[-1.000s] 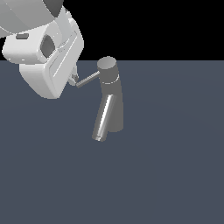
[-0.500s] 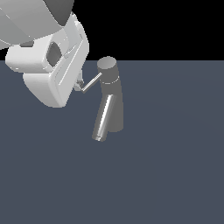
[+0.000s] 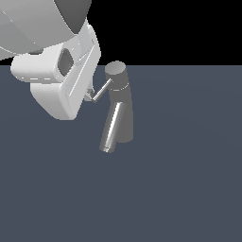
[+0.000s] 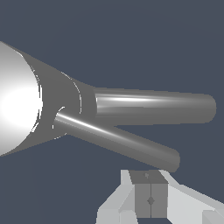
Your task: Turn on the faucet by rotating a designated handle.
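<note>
The grey faucet [image 3: 120, 106] stands upright with its shiny spout [image 3: 111, 130] slanting down toward the exterior view's left. The thin handle [image 3: 102, 90] sticks out sideways from the round cap [image 3: 115, 69]. My white gripper [image 3: 88, 96] is at the handle's free end, its fingertips mostly hidden behind the hand. In the wrist view the cap [image 4: 17, 103] is close up, with the handle [image 4: 116, 139] and the thicker spout [image 4: 153, 106] both reaching away from it. The gripper [image 4: 150, 194] has its two grey pads pressed together, shut on nothing, right beside the handle's tip.
A flat dark grey floor [image 3: 179, 179] spreads around the faucet. My bulky white hand and arm [image 3: 52, 66] fill the upper part of the exterior view's left.
My gripper has moved toward the exterior view's right and slightly down. The handle's tip has swung the same way with it, so the rod looks shorter.
</note>
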Robot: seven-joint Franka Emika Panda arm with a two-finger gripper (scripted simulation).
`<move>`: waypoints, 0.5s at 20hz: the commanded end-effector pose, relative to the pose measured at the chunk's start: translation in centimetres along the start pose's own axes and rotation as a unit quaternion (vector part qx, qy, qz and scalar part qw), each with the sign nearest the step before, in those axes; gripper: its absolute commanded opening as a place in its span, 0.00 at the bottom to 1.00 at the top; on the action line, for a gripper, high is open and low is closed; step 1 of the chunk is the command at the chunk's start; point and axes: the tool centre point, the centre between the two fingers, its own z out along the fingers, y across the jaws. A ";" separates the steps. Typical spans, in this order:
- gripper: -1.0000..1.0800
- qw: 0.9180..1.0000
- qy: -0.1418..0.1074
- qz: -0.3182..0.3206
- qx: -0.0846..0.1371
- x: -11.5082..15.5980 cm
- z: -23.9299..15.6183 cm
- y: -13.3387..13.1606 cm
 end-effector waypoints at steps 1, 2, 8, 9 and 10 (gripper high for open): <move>0.00 1.000 0.006 0.007 -0.002 1.5 0.1 0.1; 0.00 1.000 0.006 0.007 -0.002 1.8 0.1 0.1; 0.00 1.000 0.008 0.009 -0.002 3.5 0.1 0.4; 0.00 1.000 0.008 0.009 -0.002 3.8 0.1 0.4; 0.00 1.000 0.008 0.009 -0.002 4.1 0.1 0.5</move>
